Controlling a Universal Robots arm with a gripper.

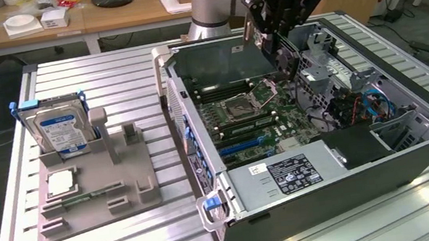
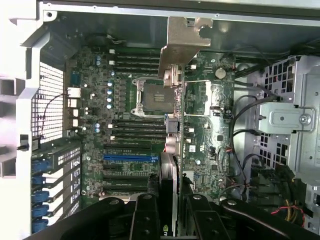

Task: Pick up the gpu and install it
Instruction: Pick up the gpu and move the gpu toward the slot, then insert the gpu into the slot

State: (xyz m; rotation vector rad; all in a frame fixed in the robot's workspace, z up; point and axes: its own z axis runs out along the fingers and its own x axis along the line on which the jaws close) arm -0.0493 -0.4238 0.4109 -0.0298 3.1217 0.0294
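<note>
My gripper point(image 1: 275, 36) hangs over the open computer case point(image 1: 417, 150), shut on the gpu point(image 1: 284, 60). The gpu is a thin dark card held upright, hanging above the motherboard point(image 1: 244, 120) without touching it. In the wrist view I see the gpu point(image 2: 170, 167) edge-on between my black fingers point(image 2: 145, 217). Its silvery end bracket point(image 2: 180, 45) points toward the case's far wall. The card hovers over the board beside the CPU socket point(image 2: 152, 97), and the blue expansion slot point(image 2: 130, 157) lies beside it. The gripper point(image 2: 170, 205) clamps the card from both sides.
A grey fixture point(image 1: 91, 193) on the slatted table at the exterior view's left holds a silver hard drive point(image 1: 62, 131), a CPU chip point(image 1: 62, 181) and a memory stick point(image 1: 83, 198). The case contains a power supply point(image 1: 288, 173), a drive cage point(image 2: 287, 117) and loose cables point(image 1: 371, 106).
</note>
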